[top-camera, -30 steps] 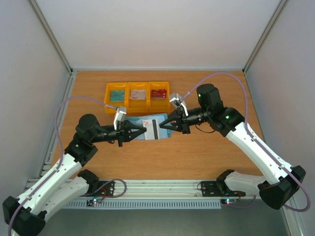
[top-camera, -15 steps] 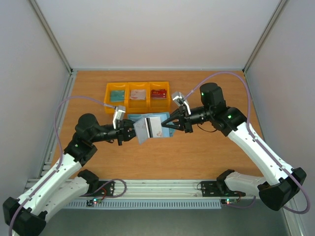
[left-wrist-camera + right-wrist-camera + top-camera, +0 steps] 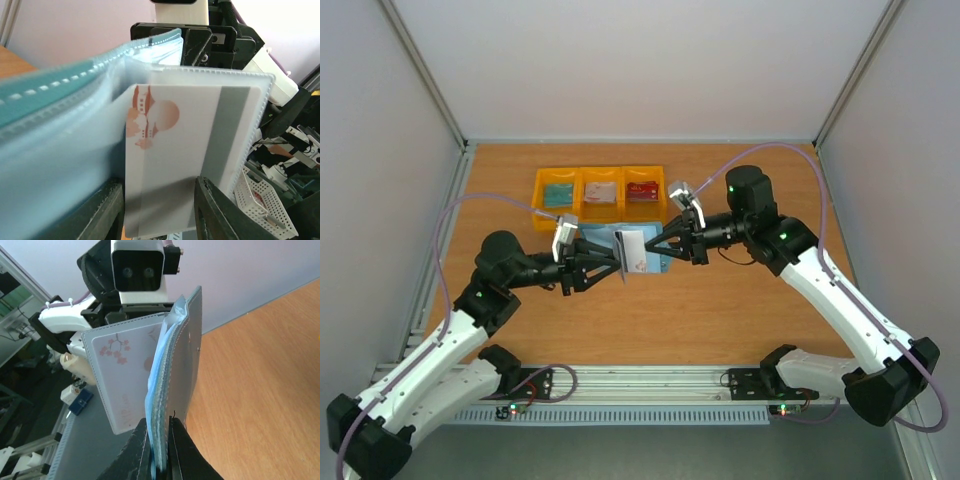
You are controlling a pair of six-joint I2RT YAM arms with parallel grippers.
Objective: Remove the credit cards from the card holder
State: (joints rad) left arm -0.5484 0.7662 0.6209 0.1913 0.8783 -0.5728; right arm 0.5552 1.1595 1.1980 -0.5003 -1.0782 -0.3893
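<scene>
The card holder point(image 3: 598, 240) is teal-blue and hangs lifted above the table between both arms. My right gripper point(image 3: 660, 247) is shut on its blue folded edge point(image 3: 187, 355), fingertips pinched tight point(image 3: 161, 440). A clear sleeve fans out from it with a pale credit card point(image 3: 185, 150) inside, printed with a pink motif and a dark stripe. My left gripper point(image 3: 160, 210) is open, and the lower edge of that card stands across the gap between its fingers point(image 3: 107, 212). In the top view the card point(image 3: 631, 250) stands nearly on edge just off the left gripper point(image 3: 617, 262).
Three yellow bins sit in a row behind the arms: the left one point(image 3: 552, 192) holds a teal card, the middle point(image 3: 602, 190) a whitish one, the right point(image 3: 644, 188) a red one. Orange tabletop point(image 3: 720, 310) lies below, with grey walls at the sides.
My left gripper's jaws have opened from shut. The card turned from lying flat to nearly on edge. The right gripper stayed shut.
</scene>
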